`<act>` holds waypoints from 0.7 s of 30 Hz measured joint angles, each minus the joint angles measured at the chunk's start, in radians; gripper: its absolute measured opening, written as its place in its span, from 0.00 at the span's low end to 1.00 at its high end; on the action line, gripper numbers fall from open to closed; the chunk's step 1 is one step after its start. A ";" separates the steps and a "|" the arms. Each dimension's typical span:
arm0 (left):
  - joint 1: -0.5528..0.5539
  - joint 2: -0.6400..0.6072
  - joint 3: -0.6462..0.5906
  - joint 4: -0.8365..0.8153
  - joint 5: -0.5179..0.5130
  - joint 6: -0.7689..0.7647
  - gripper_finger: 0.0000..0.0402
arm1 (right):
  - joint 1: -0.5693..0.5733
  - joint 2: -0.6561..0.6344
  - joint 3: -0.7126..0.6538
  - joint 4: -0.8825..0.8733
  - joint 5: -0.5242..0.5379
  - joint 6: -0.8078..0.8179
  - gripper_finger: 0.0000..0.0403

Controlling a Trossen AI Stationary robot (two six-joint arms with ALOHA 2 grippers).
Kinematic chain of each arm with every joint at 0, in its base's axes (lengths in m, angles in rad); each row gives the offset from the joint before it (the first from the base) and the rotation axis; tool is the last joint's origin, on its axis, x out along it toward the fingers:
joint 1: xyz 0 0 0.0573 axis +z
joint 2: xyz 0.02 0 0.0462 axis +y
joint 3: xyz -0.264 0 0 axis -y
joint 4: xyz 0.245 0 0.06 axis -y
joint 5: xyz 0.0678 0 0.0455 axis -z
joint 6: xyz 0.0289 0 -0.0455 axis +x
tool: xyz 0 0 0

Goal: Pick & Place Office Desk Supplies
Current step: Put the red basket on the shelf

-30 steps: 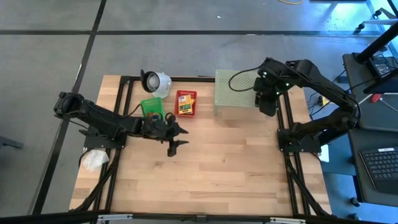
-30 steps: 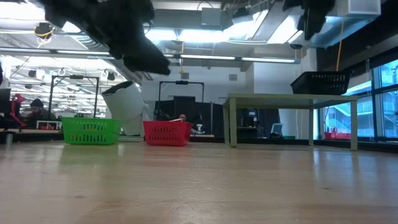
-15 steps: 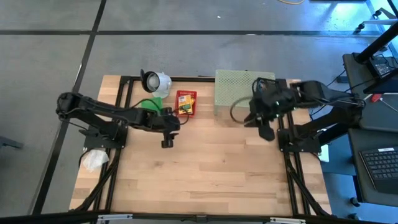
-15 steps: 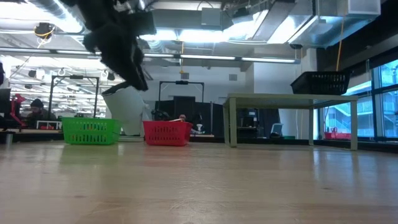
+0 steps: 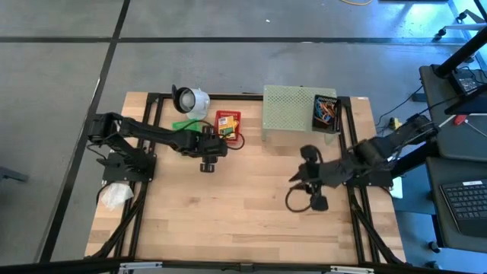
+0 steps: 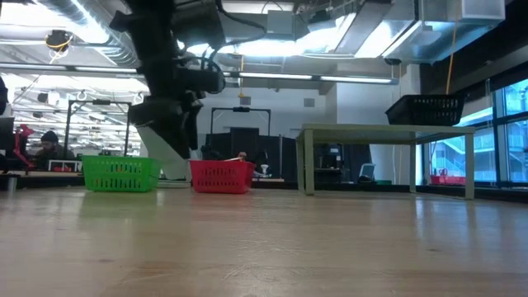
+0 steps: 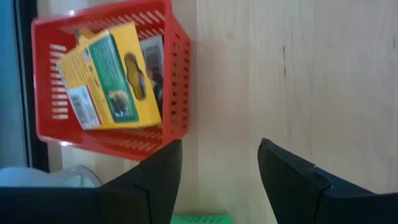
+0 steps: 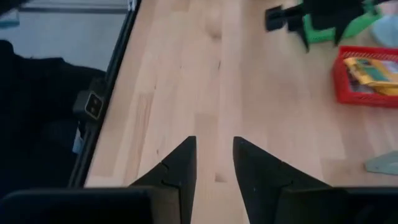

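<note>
A yellow-and-green crayon box lies tilted in the red basket, resting on other small items. My left gripper hangs open just on the near side of that basket, pointing steeply down, with bare wood between its fingers. A green basket shows partly under the left arm. My right gripper stands open over bare table at the right middle, with nothing between its fingers. A dark tray of coloured bits sits on the pale green shelf.
A white round object stands at the far edge behind the green basket. A crumpled white thing lies by the left arm's base. A dark cable loop hangs from the right arm. Bare wood fills the near half of the table.
My right gripper has swung from above the shelf toward the table's near edge, rolling as it went, and now hangs over bare wood. My left gripper has tipped steeply downward and rolled, shifting a little toward the red basket. The dark tray on the shelf now shows.
</note>
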 joint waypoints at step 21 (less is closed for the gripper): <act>0.194 0.016 0.031 -0.027 0.175 0.088 0.51 | 0.197 0.003 -0.236 0.404 0.141 0.050 0.27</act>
